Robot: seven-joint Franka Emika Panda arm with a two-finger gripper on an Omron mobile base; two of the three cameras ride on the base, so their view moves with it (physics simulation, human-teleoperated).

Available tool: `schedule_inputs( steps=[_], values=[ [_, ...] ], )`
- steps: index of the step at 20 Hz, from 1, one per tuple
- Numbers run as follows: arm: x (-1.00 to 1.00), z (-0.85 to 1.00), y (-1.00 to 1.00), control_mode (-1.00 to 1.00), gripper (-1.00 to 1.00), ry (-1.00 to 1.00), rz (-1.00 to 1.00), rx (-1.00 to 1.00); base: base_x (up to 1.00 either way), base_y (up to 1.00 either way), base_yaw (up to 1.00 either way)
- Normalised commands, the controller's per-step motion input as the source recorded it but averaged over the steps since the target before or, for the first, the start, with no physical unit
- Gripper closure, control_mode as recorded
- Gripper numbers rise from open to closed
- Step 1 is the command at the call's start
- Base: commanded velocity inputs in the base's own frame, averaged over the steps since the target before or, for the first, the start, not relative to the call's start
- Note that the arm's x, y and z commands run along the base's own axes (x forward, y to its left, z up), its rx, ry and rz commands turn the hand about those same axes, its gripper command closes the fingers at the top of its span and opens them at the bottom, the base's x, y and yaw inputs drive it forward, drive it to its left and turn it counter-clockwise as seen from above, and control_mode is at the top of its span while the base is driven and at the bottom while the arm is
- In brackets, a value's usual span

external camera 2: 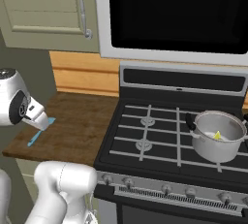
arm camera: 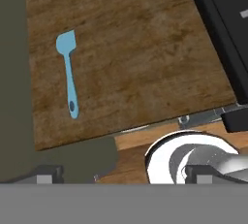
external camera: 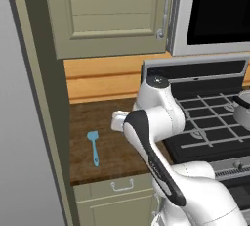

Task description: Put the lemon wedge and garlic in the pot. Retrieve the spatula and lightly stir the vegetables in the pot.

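Step in hand: fetching the spatula [arm camera: 68,75]; the lemon wedge [external camera 2: 218,135] already lies inside the pot [external camera 2: 216,135] on the stove [external camera 2: 160,136], so the reach for the stirring tool looks like what is left before stirring.
Garlic: not made out inside the pot; the near wall hides part of the bottom.
Spatula: flat on the wooden surface [arm camera: 131,48], near its left edge by the tall cabinet side, blade toward the back wall, handle toward the front edge.
Fingers: the two tips [arm camera: 48,174] sit at the bottom of the hand view, set well apart, nothing between them; the gripper [arm camera: 123,175] hangs above the front edge, away from the spatula.
Doing it well: bring the hand over the thin handle's middle, turn the fingers across it, then come straight down; the handle is slim and lies flat, so a shallow pinch could slip.
Surface: dark brown wood, small, between cabinet and stove.
Room: beige upper cabinet [external camera: 112,14], wooden backsplash, drawer [external camera: 122,187] below, a microwave [external camera 2: 179,12] over the stove.
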Motion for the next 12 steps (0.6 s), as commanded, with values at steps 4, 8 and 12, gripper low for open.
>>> schedule_inputs(
  steps=[4,8,12],
  values=[
    [0.54,-0.41,0.57,-1.0,-1.0,0.12,0.03,0.05,0.0,0.0,0.0],
    [0.46,-0.45,0.6,-1.0,-1.0,0.23,0.0,0.0,0.0,0.0,0.0],
    [0.39,-0.54,0.49,-1.0,-1.0,0.26,0.01,0.0,0.0,0.0,0.0]
  ],
)
